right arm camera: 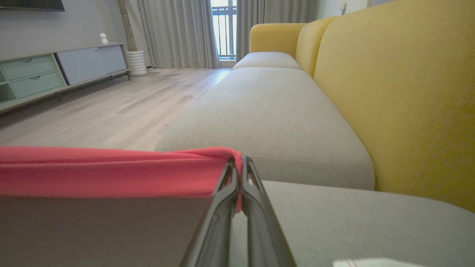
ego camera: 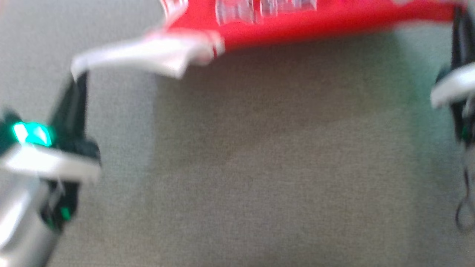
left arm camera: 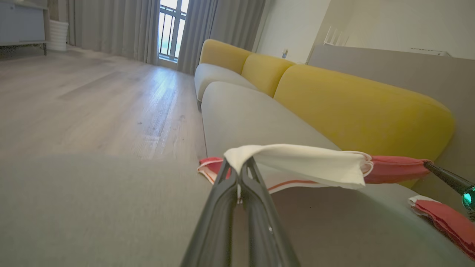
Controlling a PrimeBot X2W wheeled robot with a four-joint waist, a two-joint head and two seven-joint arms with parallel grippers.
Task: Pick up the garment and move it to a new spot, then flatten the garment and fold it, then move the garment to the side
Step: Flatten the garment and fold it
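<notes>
Sofa seat (ego camera: 259, 167) | garment (ego camera: 297, 22) blurred, top cut off | left fingers (left arm camera: 219, 215), right fingers (right arm camera: 215, 222) both pinching its edge

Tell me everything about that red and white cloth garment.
The red and white cloth garment looks soft and thin: red body with pale printing, white sleeve, red-striped trim. It hangs stretched between the left gripper, shut on the white sleeve, and the right gripper, shut on a red edge; parts rest on the grey sofa seat.
</notes>
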